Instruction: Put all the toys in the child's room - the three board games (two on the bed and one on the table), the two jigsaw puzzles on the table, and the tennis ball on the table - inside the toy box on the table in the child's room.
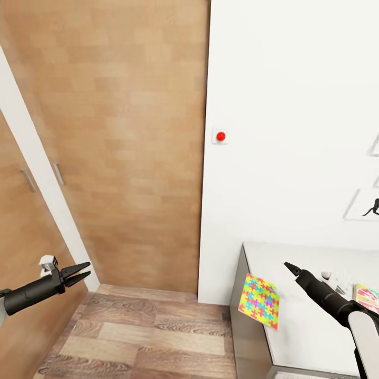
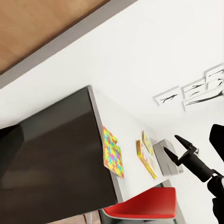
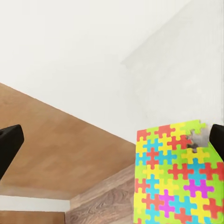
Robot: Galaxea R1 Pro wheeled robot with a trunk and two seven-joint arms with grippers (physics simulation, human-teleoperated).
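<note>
Jigsaw puzzle point(image 1: 259, 301) overhangs table point(image 1: 305, 326) edge, unboxed

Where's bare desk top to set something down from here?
Free: the pale stretch of the table between the jigsaw puzzle overhanging its left edge and the right hand. Crowded: the far right, where another colourful item lies by the arm.
</note>
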